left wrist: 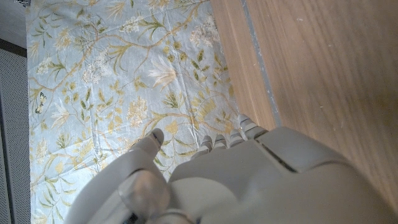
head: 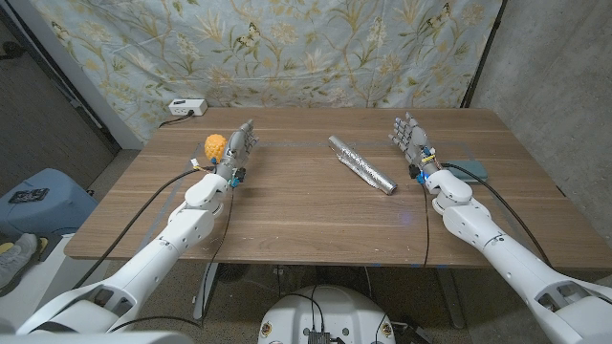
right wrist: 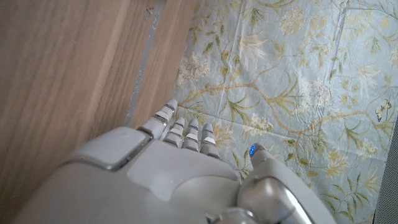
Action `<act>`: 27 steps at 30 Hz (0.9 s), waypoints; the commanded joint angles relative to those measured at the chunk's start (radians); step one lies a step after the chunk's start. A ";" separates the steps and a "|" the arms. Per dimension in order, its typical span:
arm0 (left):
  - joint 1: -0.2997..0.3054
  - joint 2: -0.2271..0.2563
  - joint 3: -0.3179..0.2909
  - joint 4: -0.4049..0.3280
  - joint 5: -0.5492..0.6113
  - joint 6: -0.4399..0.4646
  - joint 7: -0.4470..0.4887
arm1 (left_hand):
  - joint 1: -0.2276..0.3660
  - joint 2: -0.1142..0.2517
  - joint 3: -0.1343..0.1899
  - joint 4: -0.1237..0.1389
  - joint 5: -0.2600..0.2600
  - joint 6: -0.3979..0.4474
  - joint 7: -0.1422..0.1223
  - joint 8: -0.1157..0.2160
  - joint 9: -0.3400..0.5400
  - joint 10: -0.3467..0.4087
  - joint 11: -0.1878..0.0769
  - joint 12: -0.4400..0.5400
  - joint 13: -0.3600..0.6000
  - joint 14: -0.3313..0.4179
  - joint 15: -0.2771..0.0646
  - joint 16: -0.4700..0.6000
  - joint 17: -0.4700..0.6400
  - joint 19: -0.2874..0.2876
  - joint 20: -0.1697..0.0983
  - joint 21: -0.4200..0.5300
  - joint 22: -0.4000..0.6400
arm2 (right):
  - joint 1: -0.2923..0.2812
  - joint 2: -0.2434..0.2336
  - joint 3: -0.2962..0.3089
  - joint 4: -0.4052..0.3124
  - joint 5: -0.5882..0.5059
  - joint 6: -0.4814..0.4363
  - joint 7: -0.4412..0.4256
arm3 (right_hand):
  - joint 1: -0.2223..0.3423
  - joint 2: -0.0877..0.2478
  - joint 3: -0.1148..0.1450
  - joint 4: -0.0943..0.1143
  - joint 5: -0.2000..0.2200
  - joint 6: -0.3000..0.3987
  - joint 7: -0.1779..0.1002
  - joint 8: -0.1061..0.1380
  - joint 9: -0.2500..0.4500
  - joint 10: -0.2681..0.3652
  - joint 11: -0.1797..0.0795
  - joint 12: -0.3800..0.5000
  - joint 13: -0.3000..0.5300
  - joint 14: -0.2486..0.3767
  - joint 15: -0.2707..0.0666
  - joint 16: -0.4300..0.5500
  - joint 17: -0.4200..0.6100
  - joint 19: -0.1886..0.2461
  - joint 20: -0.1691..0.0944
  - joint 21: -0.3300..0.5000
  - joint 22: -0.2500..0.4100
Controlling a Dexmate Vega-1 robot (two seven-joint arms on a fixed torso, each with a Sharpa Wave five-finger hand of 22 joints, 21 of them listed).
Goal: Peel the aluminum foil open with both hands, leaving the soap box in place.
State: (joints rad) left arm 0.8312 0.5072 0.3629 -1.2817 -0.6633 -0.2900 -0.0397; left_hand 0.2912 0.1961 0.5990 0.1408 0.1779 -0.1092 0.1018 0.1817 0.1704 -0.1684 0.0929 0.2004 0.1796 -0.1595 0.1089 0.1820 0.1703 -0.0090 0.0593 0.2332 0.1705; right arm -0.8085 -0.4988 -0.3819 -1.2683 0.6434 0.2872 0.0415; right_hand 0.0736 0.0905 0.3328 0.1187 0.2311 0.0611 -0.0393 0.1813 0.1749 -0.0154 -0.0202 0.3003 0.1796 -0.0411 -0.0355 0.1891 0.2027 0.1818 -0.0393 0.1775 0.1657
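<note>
A long package wrapped in aluminum foil (head: 362,164) lies slantwise on the wooden table (head: 306,210), right of the middle. My left hand (head: 241,145) hovers above the left part of the table, fingers straight and pointing away, holding nothing, well apart from the foil. My right hand (head: 411,139) hovers just right of the foil's far end, fingers spread and extended, not touching it. In the left wrist view my left hand (left wrist: 249,180) shows from behind, and in the right wrist view my right hand (right wrist: 168,174) does too, both with nothing in them.
An orange-yellow ball-like object (head: 215,146) sits just left of my left hand. A flat grey-green pad (head: 470,170) lies near the table's right edge. A white power strip (head: 186,108) sits on the far left corner. A floral cloth (head: 316,48) hangs behind the table.
</note>
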 commanded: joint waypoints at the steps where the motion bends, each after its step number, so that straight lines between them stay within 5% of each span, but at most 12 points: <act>1: -0.004 0.003 -0.012 0.017 -0.013 -0.001 -0.007 | 0.011 -0.001 0.011 -0.005 0.005 -0.006 0.002 0.005 0.005 -0.016 0.002 0.005 0.004 -0.008 0.001 0.005 0.002 0.000 0.009 0.004 0.003 | 0.037 0.015 -0.016 0.031 -0.013 -0.007 0.015 | 0.000 0.021 0.005 0.001 0.004 0.005 -0.001 0.007 0.005 0.000 -0.008 0.002 0.001 -0.011 -0.034 0.005 0.001 0.005 -0.075 0.004 0.001; 13: -0.010 0.050 0.004 -0.041 0.041 0.011 -0.006 | 0.027 -0.014 0.023 -0.032 0.007 0.001 0.000 0.005 0.005 -0.007 0.000 0.006 0.004 -0.003 0.000 0.002 -0.001 0.006 0.010 -0.003 0.002 | 0.020 0.004 -0.012 0.001 -0.018 -0.016 -0.008 | 0.001 0.020 0.007 -0.001 0.004 0.006 -0.001 0.008 0.005 0.004 -0.007 -0.004 0.002 -0.011 -0.034 0.006 0.000 0.004 -0.075 0.005 0.001; 18: -0.012 0.066 0.011 -0.074 0.061 0.016 -0.006 | 0.095 -0.028 0.056 -0.132 0.019 0.073 0.014 0.021 0.006 0.047 -0.004 0.019 0.006 0.048 -0.011 0.006 -0.001 0.055 0.004 -0.008 0.002 | 0.011 -0.005 -0.010 -0.011 -0.023 -0.010 -0.010 | 0.001 0.020 0.007 -0.001 0.004 0.007 -0.001 0.008 0.005 0.004 -0.007 -0.007 0.002 -0.012 -0.034 0.006 0.000 0.003 -0.075 0.005 0.001; 24: -0.010 0.087 0.023 -0.108 0.109 0.018 0.015 | 0.120 -0.030 0.059 -0.173 0.021 0.114 0.013 0.025 0.007 0.097 -0.004 0.031 0.008 0.093 -0.009 0.012 0.000 0.090 -0.007 -0.004 0.004 | -0.005 -0.013 -0.004 -0.032 -0.022 -0.006 -0.016 | 0.002 0.020 0.008 -0.002 0.004 0.009 0.000 0.009 0.006 0.005 -0.006 -0.010 0.002 -0.012 -0.033 0.007 0.000 0.003 -0.074 0.005 0.001; 27: -0.008 0.102 0.031 -0.130 0.146 0.019 0.034 | 0.152 -0.029 0.069 -0.216 0.031 0.141 -0.002 0.024 0.008 0.136 -0.018 0.039 0.010 0.125 -0.016 0.014 0.001 0.116 -0.008 -0.004 0.004 | -0.012 -0.015 -0.002 -0.038 -0.020 -0.005 -0.018 | 0.003 0.020 0.008 -0.003 0.004 0.009 -0.001 0.009 0.006 0.005 -0.006 -0.011 0.002 -0.013 -0.033 0.007 -0.001 0.003 -0.074 0.005 0.001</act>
State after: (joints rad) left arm 0.8214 0.5661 0.3726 -1.3450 -0.6052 -0.2756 -0.0419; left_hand 0.4187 0.1692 0.6602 -0.0477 0.1992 0.0117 0.1037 0.2012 0.1749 -0.0599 0.0812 0.2264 0.1841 -0.0556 0.0932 0.1897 0.1674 0.0846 0.0519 0.2284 0.1704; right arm -0.7994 -0.5026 -0.3915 -1.2806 0.6234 0.2769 0.0341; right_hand 0.0736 0.0904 0.3327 0.1187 0.2310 0.0609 -0.0392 0.1852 0.1796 -0.0129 -0.0224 0.2921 0.1795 -0.0445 -0.0388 0.1890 0.1998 0.1816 -0.0393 0.1773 0.1655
